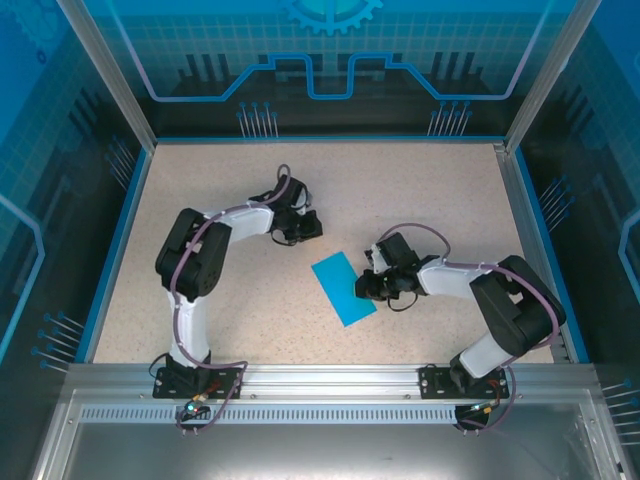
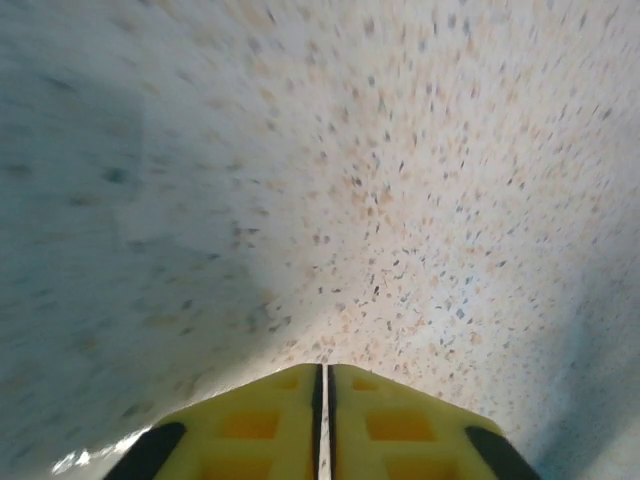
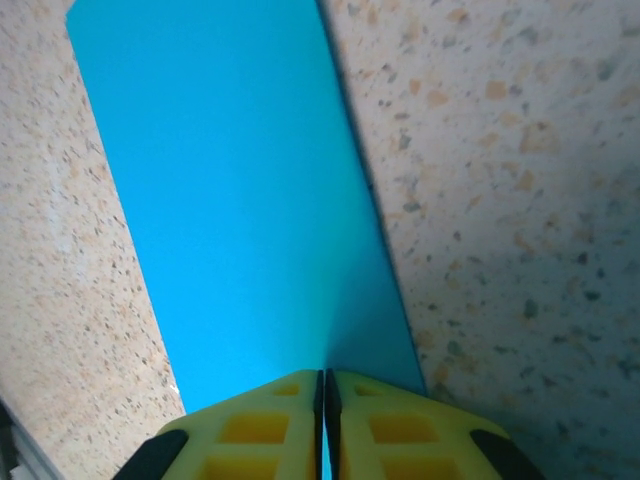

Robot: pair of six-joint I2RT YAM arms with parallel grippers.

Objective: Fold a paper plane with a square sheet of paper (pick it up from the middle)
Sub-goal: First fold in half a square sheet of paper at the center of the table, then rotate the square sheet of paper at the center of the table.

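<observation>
The teal-blue sheet of paper [image 1: 343, 288] lies on the speckled table as a narrow rectangle, slanted, near the middle. My right gripper [image 1: 366, 285] sits at its right long edge. In the right wrist view the paper [image 3: 230, 200] stretches away from my right gripper [image 3: 323, 376]. Its yellow jaws are pressed almost together, with a thin teal sliver between them and a soft ridge in the paper running up to them. My left gripper [image 1: 311, 228] is up and to the left of the paper, apart from it. In the left wrist view the left gripper [image 2: 323, 370] hangs over bare table, its jaws a hairline apart with nothing between them.
The table [image 1: 250, 290] is beige and speckled, with a blue rim and clear walls [image 1: 120, 80] around it. An aluminium rail [image 1: 330, 378] carrying both arm bases runs along the near edge. Bare table lies behind and to the left of the paper.
</observation>
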